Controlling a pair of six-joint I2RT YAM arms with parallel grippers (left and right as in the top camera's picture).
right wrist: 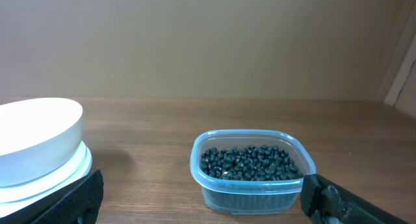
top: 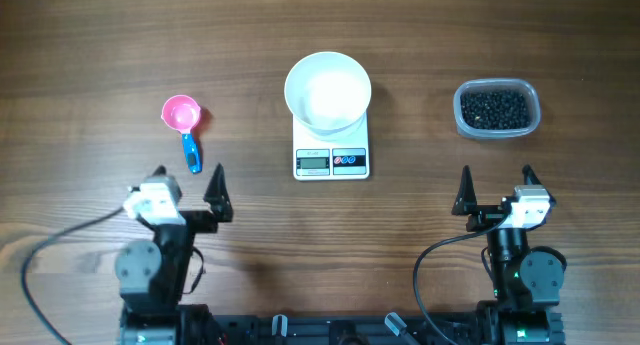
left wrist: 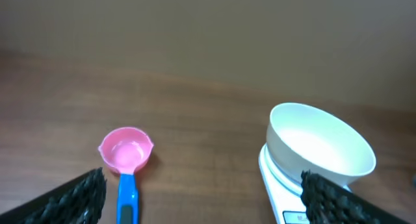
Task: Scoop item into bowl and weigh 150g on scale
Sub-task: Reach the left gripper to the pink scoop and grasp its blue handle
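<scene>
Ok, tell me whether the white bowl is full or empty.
Empty: the bowl on the scale shows only bare white inside.

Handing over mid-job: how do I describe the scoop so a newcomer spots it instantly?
Find the small white digital scale at the middle of the wooden table, carrying the round white bowl. On the left arm's side of it lies the small plastic scoop, alone. It alone has a round pink cup and short blue handle.

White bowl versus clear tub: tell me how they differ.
The white bowl is round and opaque; the clear tub is a see-through rounded rectangle. The bowl is empty; the tub holds black beans. The bowl sits on the scale; the tub rests on the table. Both are open-topped.
</scene>
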